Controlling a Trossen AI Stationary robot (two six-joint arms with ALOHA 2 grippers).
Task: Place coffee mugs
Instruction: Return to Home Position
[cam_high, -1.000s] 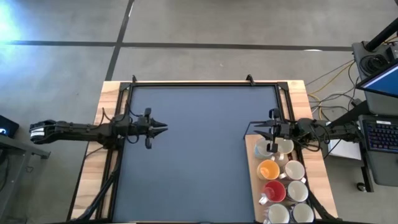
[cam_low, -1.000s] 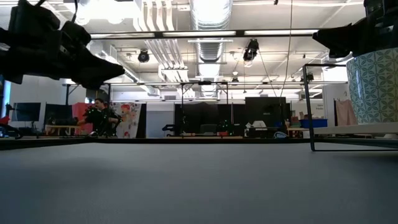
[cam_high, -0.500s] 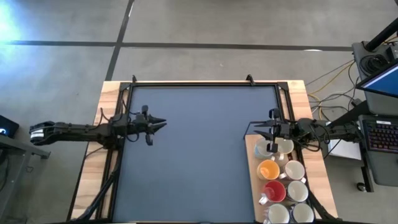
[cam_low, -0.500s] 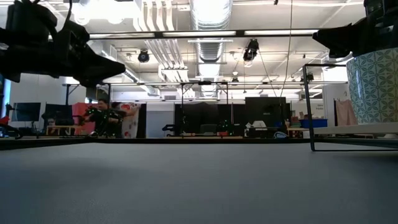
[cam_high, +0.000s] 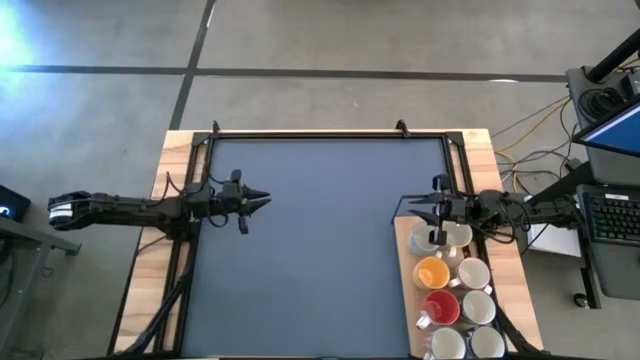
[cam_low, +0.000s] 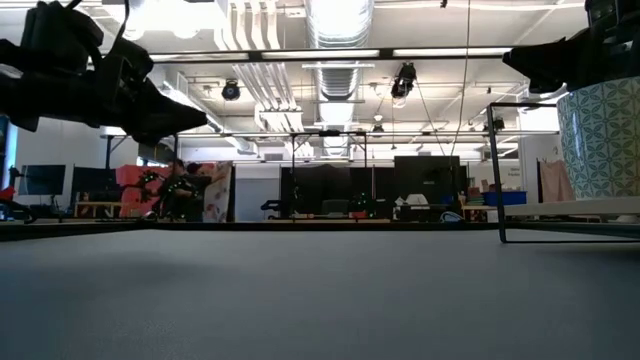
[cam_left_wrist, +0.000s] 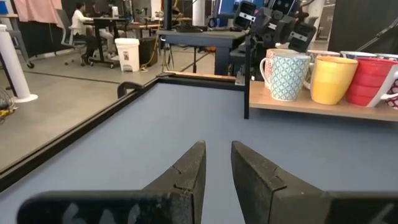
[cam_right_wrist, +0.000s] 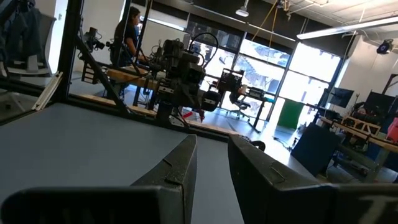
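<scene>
Several coffee mugs stand upright in two rows on a wooden strip (cam_high: 407, 292) along the table's right side: an orange one (cam_high: 432, 272), a red one (cam_high: 442, 307), white ones (cam_high: 474, 272) and a teal-patterned one (cam_left_wrist: 287, 76). My left gripper (cam_high: 262, 199) hovers slightly open and level over the left part of the dark mat (cam_high: 320, 250), pointing toward the mugs. My right gripper (cam_high: 408, 209) hangs slightly open above the mat's right edge, at the far end of the mug rows, pointing left. Neither holds anything.
A thin black wire frame (cam_low: 497, 170) stands at the strip's far end, between the mat and the mugs. A raised black rail (cam_high: 320, 135) borders the mat. The middle of the mat lies between the two grippers. People sit in the room beyond.
My left gripper has swung its tip a little toward the table's far edge, staying slightly open. A person in the room behind has moved.
</scene>
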